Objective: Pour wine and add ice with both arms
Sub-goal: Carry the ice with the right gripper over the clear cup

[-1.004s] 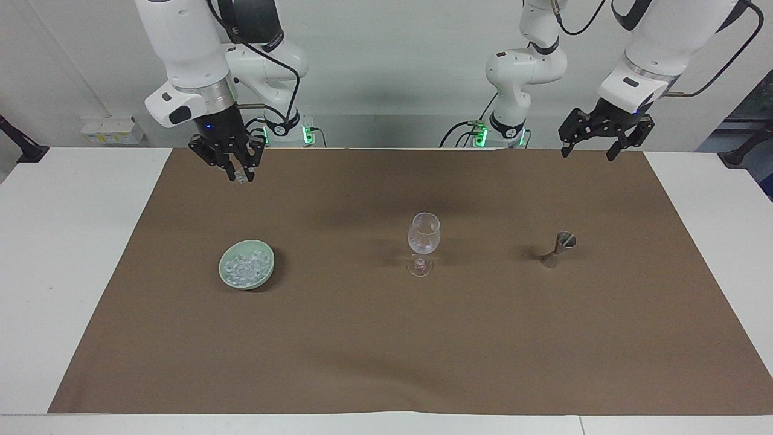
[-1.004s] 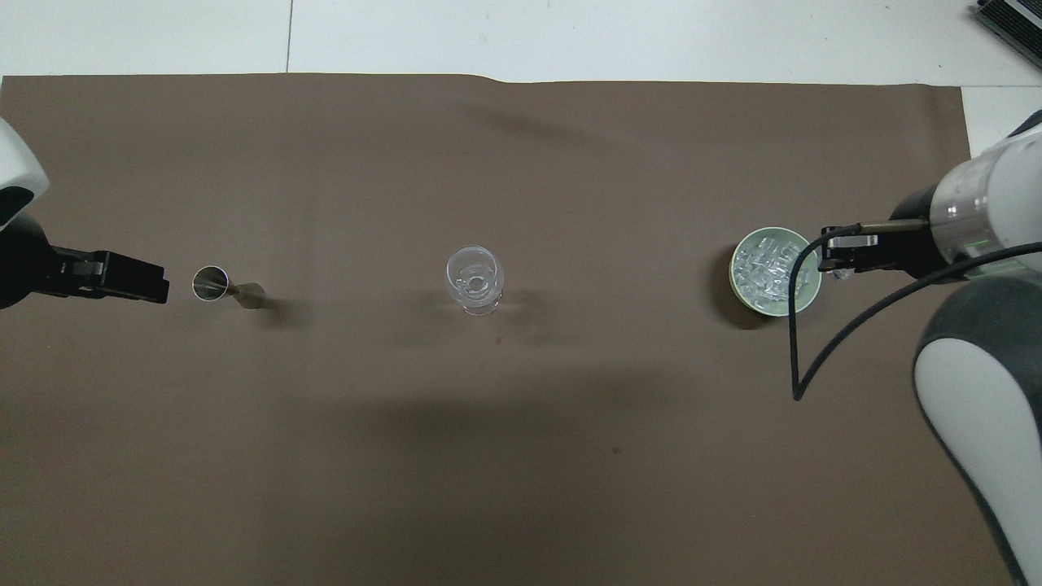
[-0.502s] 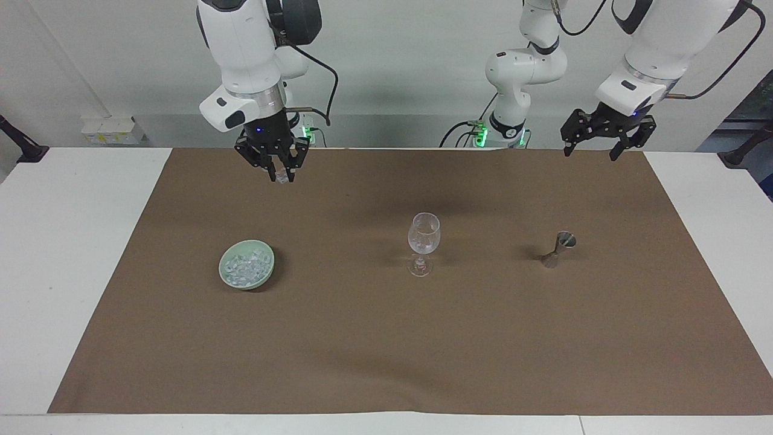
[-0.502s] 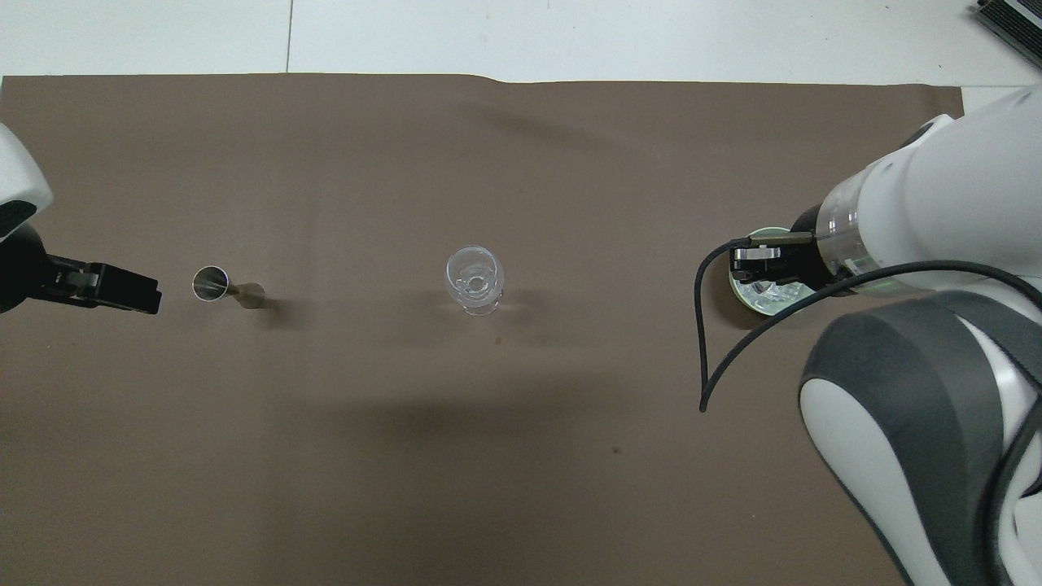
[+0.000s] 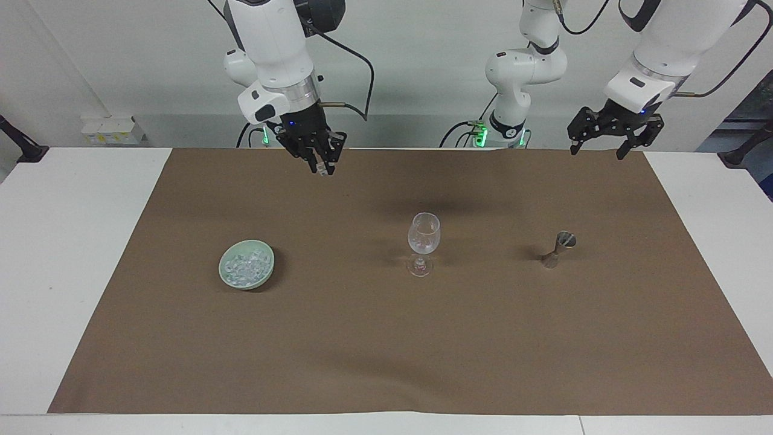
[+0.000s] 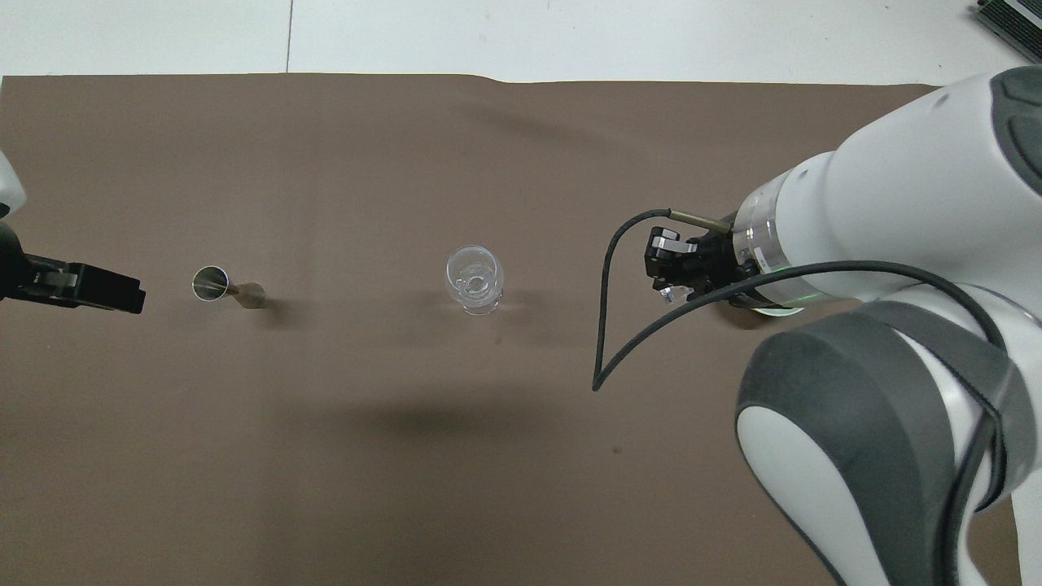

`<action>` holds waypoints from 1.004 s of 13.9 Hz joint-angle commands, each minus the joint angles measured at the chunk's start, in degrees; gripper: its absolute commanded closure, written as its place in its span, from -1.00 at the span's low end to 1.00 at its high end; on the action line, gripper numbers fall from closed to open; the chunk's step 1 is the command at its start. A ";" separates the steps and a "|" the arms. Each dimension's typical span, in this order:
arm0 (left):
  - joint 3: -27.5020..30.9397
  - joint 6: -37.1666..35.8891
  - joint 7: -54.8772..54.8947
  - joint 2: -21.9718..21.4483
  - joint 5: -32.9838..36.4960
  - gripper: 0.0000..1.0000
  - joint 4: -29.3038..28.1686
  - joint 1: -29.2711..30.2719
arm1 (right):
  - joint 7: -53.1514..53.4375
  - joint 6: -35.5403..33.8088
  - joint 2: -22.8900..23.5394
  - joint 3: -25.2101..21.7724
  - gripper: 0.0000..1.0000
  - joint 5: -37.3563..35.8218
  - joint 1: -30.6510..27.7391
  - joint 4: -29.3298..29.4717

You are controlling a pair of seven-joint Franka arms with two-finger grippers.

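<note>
On the brown mat: I see the ice (image 5: 246,266) heaped in a green bowl (image 5: 266,273), toward the right arm's end.
Ice chunk (image 6: 672,292): pinched in my right end effector (image 5: 322,167), up over bare mat between bowl and wine glass (image 5: 424,236).
Left end effector (image 5: 608,147): fingers spread, empty, raised near the jigger (image 5: 560,248).
Bench (image 5: 72,241): white.

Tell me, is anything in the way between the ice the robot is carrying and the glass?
Nothing visible. The right gripper holds a piece of ice up over bare brown mat, between the bowl and the glass.
</note>
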 commanded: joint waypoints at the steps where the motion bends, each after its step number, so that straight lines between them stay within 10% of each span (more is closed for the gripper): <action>1: 0.12 -0.69 0.99 -1.00 0.45 -1.00 -0.43 0.15 | 4.05 0.07 3.40 0.03 1.00 1.89 1.04 3.77; 14: 1.00 -0.78 0.91 -1.00 0.45 -1.00 -0.34 0.23 | 13.36 9.82 17.01 -0.15 1.00 -2.06 13.08 12.28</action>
